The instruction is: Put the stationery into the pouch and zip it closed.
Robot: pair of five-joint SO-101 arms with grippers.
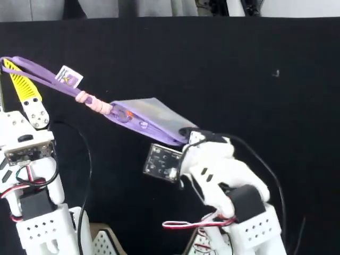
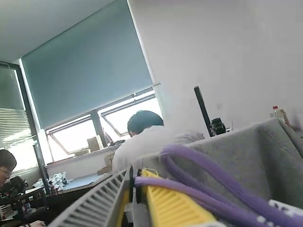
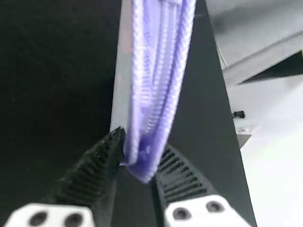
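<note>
A purple pouch with a clear side hangs stretched above the black table, between the two arms. Its purple strap runs up left, past a pink knot and a small tag, to my left gripper, whose yellow fingers are shut on the strap. My right gripper is shut on the pouch's lower right corner. In the right wrist view the purple zipper edge is pinched between the black fingers.
Both white arm bases stand at the table's near edge, one on the left and one on the right, with loose cables beside them. The table's back edge lies far behind.
</note>
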